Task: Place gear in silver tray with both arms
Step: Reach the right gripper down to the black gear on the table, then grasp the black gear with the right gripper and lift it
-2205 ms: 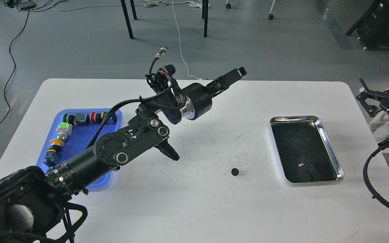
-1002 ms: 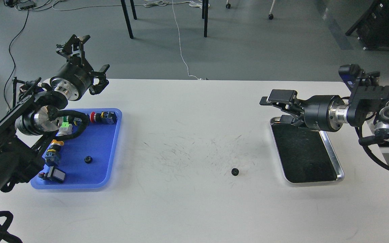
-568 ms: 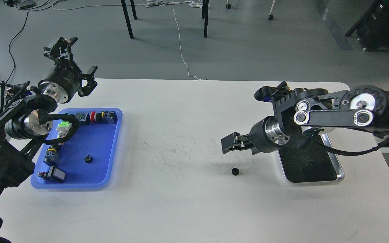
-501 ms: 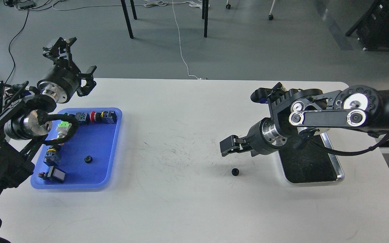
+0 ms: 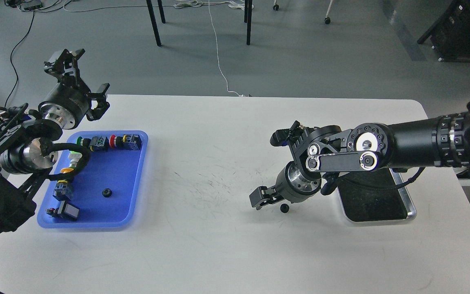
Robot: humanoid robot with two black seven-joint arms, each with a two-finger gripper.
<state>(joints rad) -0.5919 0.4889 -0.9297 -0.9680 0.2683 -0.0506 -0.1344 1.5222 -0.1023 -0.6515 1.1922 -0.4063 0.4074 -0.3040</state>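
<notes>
A small black gear point(image 5: 284, 208) lies on the white table, left of the silver tray point(image 5: 407, 195). My right arm reaches across the tray and hides its far half. My right gripper point(image 5: 259, 199) hangs low over the table, its fingertips just left of the gear and a little above it; it looks open and empty. My left gripper point(image 5: 90, 71) is open and empty, raised above the table's far left corner, behind the blue tray. A second small black gear point(image 5: 106, 192) lies in the blue tray.
The blue plastic tray point(image 5: 112, 167) at the left holds several coloured push-button switches point(image 5: 108, 143) along its far and left sides. The white table point(image 5: 202, 245) carries faint scuff marks in the middle. Chair legs and cables are on the floor beyond.
My right arm has swung in from the right, over the silver tray, and come down to the gear. My left arm has drawn back to the far left, uncovering the blue tray.
</notes>
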